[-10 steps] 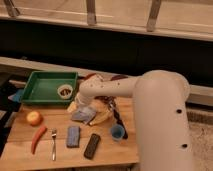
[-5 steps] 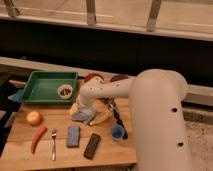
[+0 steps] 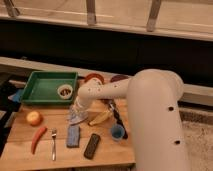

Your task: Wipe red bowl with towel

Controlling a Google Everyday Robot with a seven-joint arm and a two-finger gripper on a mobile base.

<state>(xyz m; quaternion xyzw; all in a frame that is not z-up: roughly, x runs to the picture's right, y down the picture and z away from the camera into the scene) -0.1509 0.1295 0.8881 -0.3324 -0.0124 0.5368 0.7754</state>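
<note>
Red bowl [image 3: 94, 78] untouched; jaws lowered onto towel [image 3: 75, 118].

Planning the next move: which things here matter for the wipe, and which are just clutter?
Job: red bowl, towel, claw low at the towel.
Lying about: green tray, banana, blue cup, sponge, fork, red pepper.

the tray [image 3: 42, 85] sits at the back left of the surface [image 3: 107, 152], a small dish [image 3: 65, 91] in its right corner. right of the tray, a bowl [image 3: 93, 77] lies behind the arm. the hand [image 3: 78, 109] is low at the towel [image 3: 75, 119] mid-surface, with a banana [image 3: 100, 118] just right and a sponge [image 3: 73, 136] in front.
</note>
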